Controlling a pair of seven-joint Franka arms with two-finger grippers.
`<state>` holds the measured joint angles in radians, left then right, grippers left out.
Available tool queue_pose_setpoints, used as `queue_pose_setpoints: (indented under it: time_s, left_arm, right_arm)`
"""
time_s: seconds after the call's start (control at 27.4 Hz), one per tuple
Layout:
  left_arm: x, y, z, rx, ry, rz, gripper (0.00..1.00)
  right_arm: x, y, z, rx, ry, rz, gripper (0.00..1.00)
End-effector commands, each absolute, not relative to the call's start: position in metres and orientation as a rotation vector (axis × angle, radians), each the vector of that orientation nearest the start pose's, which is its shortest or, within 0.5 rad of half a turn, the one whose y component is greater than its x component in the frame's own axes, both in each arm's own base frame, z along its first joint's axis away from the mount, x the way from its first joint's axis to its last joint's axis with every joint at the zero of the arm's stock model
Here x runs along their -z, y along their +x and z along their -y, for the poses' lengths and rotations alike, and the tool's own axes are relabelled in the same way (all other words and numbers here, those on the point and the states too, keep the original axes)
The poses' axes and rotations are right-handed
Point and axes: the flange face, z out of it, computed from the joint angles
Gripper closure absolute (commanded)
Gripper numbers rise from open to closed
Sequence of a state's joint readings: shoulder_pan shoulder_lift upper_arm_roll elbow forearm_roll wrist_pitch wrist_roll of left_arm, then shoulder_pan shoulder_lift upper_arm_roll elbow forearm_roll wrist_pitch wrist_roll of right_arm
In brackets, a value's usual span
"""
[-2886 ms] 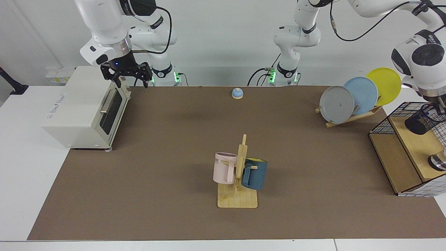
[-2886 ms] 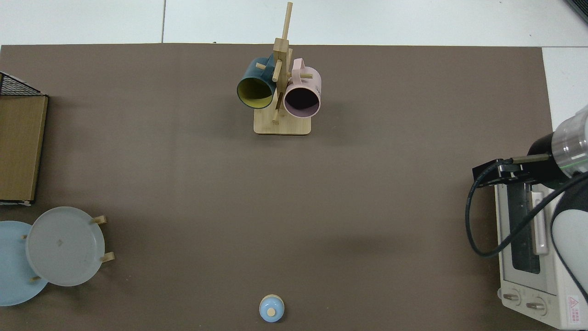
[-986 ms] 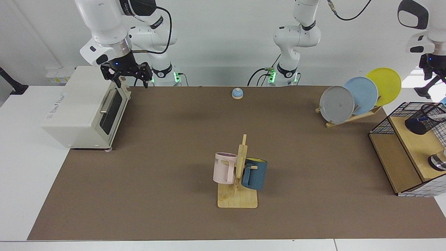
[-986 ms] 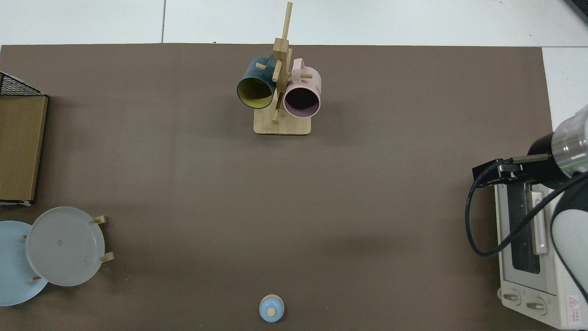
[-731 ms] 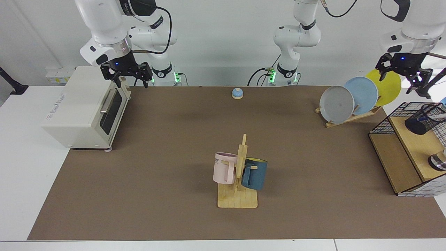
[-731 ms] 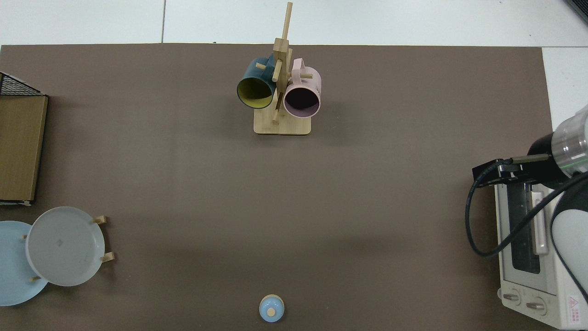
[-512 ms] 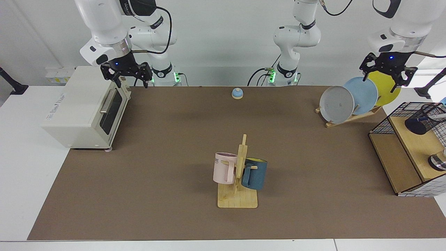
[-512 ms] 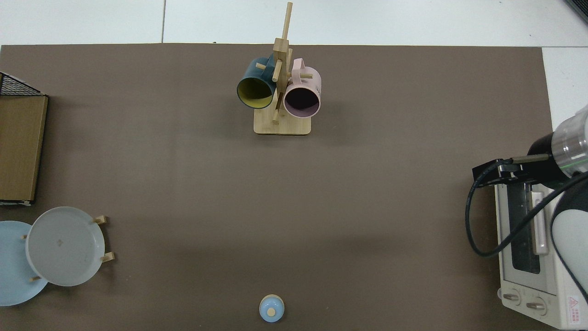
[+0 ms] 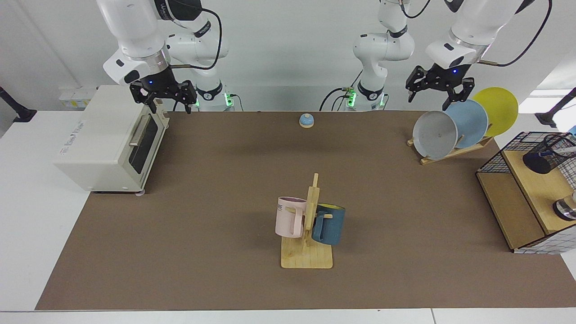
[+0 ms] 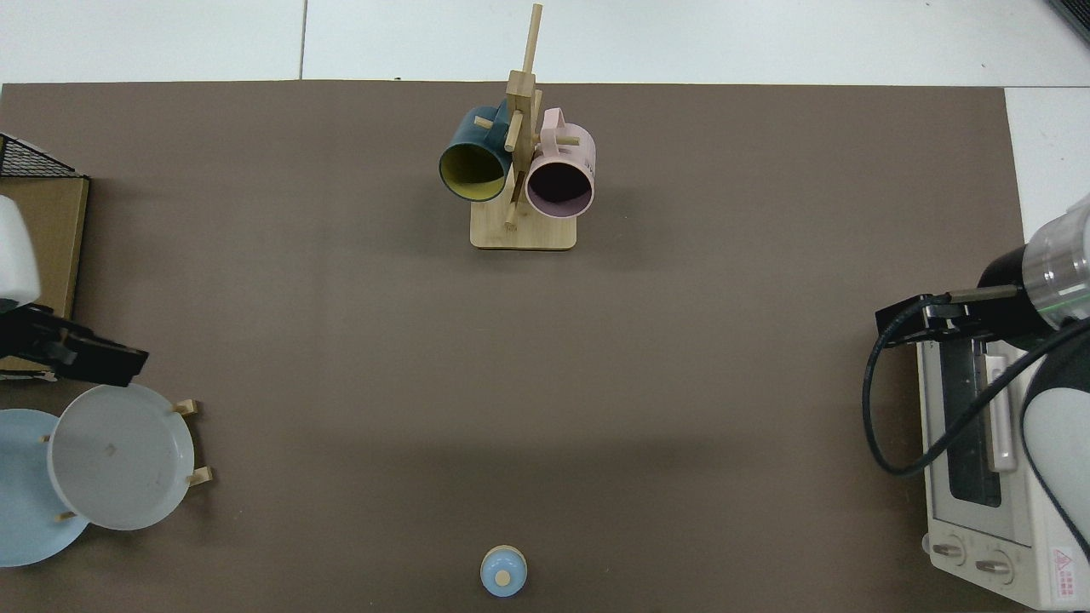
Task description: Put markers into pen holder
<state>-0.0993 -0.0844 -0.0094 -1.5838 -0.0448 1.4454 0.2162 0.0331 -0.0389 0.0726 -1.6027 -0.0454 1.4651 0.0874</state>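
Observation:
The pen holder (image 9: pixel 541 159), a small black mesh cup, sits on the upper wooden board of the wire basket (image 9: pixel 495 162) at the far right of the facing view. A marker (image 9: pixel 561 151) with a white barrel leans inside it, poking out toward the right edge. My left gripper (image 9: pixel 435 91) hangs open and empty above the plate rack, well away from the holder; in the top view it enters at the left edge (image 10: pixel 81 358). My right gripper (image 9: pixel 164 100) waits open above the toaster oven, also seen in the top view (image 10: pixel 915 319). The holder is out of the top view.
A white toaster oven (image 9: pixel 108 139) stands at the mat's one end. A wooden mug tree (image 9: pixel 308 225) with a pink and a blue mug is mid-table. A plate rack (image 9: pixel 454 150) holds grey, blue and yellow plates. A small blue bell (image 9: pixel 306 120) sits near the arm bases.
My left gripper let go at the pen holder, rose, and swung across toward the plate rack; the marker stays in the holder. The right arm has not moved.

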Motion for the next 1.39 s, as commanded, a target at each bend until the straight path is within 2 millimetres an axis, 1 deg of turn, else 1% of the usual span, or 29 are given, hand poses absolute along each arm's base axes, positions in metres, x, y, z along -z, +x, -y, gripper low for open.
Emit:
queue_pose_setpoints:
  time_s: [0.0,0.11,0.22,0.37,0.47,0.62,0.91,1.1,1.35]
  left_arm:
    - [-0.671,0.532,0.061,-0.102,-3.185,-0.451,0.00]
    - [-0.671,0.540,0.061,-0.097,-3.180,-0.447,0.00]
    - [-0.673,0.542,0.057,-0.077,-3.178,-0.435,0.00]
    - [-0.680,0.538,0.050,-0.051,-3.176,-0.429,0.00]
    - [-0.679,0.535,0.045,-0.057,-3.172,-0.412,0.00]
    - [-0.676,0.536,0.040,-0.070,-3.123,-0.396,0.00]
    - [-0.677,0.535,0.039,-0.051,-3.116,-0.396,0.00]
    - [-0.677,0.539,0.038,0.002,-3.114,-0.401,0.00]
    - [-0.678,0.540,0.037,0.005,-3.116,-0.397,0.00]
  right_arm:
    - [-0.622,0.525,-0.050,-0.119,-3.186,0.058,0.00]
    - [-0.622,0.525,-0.050,-0.119,-3.186,0.058,0.00]
    - [-0.622,0.525,-0.050,-0.119,-3.186,0.058,0.00]
    - [-0.622,0.525,-0.050,-0.119,-3.186,0.058,0.00]
    - [-0.622,0.525,-0.050,-0.119,-3.186,0.058,0.00]
    - [-0.622,0.525,-0.050,-0.119,-3.186,0.058,0.00]
    - [-0.622,0.525,-0.050,-0.119,-3.186,0.058,0.00]
    - [-0.622,0.525,-0.050,-0.119,-3.186,0.058,0.00]
    - [-0.622,0.525,-0.050,-0.119,-3.186,0.058,0.00]
